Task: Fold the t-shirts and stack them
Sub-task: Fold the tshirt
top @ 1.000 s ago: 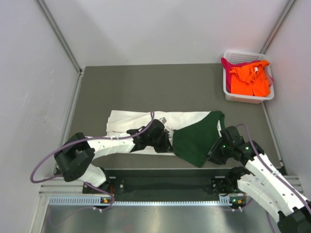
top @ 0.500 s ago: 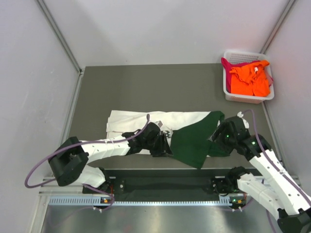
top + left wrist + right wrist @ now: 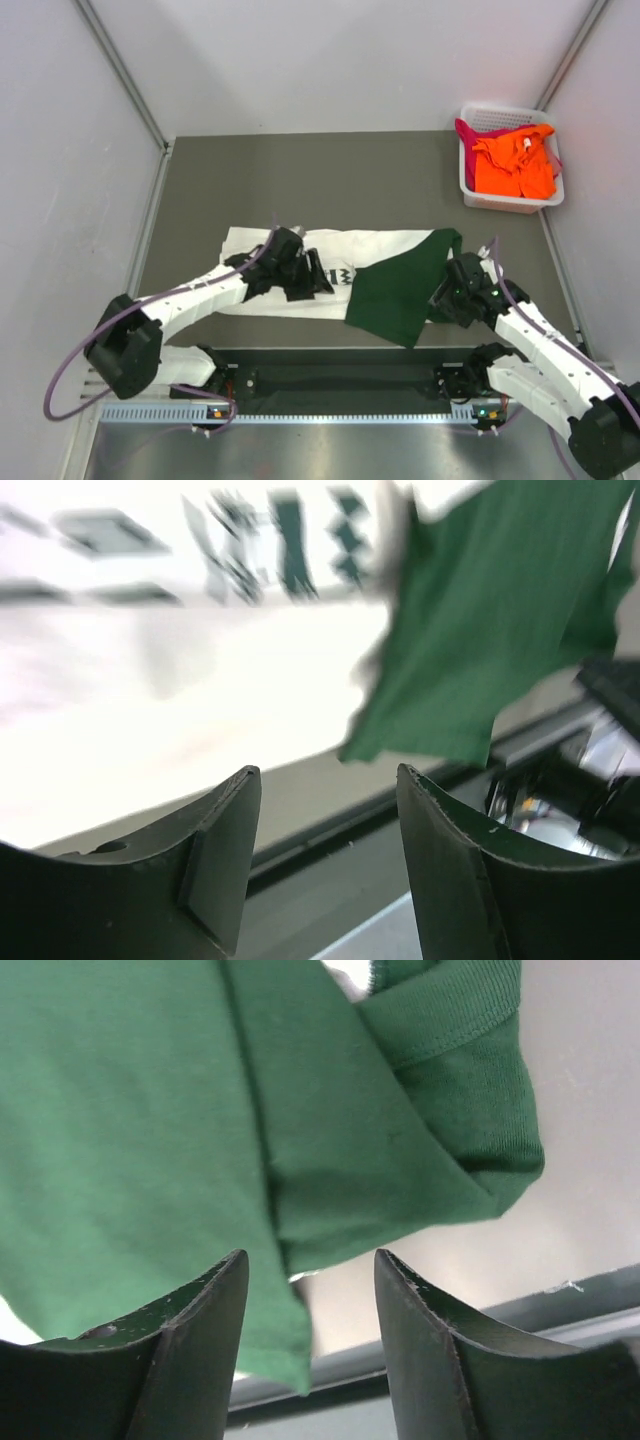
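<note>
A white t-shirt [image 3: 380,247] with a dark green part [image 3: 395,295] lies spread along the table's near edge, its black print [image 3: 285,540] blurred in the left wrist view. My left gripper [image 3: 308,280] hovers over the white cloth; its jaws [image 3: 325,775] stand open and hold nothing. At the green sleeve [image 3: 450,1110] sits my right gripper [image 3: 450,298], also open [image 3: 310,1260]. A green hem corner [image 3: 290,1340] hangs in the gap beside its left finger, not pinched. Orange [image 3: 515,165] and magenta [image 3: 466,133] t-shirts lie in the basket.
The white lattice basket [image 3: 510,204] stands at the back right corner, against the right wall. A metal rail [image 3: 340,410] runs along the near edge between the arm bases. Walls close in the left, back and right sides.
My left gripper has opened, let go of the shirt and drawn back to the left. The right arm swung up and came back down by the green sleeve.
</note>
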{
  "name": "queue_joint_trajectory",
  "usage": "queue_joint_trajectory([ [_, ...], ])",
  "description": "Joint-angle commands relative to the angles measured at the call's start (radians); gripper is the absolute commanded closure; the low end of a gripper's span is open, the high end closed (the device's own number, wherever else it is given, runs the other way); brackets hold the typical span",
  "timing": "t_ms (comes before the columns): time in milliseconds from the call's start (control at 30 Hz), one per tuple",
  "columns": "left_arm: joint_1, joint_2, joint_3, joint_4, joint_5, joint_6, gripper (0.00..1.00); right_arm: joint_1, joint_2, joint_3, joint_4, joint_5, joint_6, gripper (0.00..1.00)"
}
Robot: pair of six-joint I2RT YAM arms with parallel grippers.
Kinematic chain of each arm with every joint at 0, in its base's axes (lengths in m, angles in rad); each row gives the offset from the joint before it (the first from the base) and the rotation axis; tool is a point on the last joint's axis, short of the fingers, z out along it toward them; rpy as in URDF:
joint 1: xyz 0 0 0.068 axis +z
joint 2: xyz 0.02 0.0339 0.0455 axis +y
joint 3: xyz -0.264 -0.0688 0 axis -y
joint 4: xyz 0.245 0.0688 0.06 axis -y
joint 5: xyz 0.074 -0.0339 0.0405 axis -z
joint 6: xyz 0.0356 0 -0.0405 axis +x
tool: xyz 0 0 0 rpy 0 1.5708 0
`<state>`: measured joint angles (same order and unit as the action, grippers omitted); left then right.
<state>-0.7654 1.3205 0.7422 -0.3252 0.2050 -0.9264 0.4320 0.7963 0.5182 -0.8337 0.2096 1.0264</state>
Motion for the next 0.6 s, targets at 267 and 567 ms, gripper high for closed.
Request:
queue_joint_trajectory([
  [267, 0.374, -0.207, 0.068, -0.186, 0.047, 0.207, 0.39, 0.007, 0.148, -0.064, 0.225, 0.059, 0.046, 0.48],
  [567, 0.48, -0.256, 0.065, -0.206, 0.073, 0.242, 0.39, 0.007, 0.385, -0.032, 0.361, 0.102, 0.037, 0.49],
])
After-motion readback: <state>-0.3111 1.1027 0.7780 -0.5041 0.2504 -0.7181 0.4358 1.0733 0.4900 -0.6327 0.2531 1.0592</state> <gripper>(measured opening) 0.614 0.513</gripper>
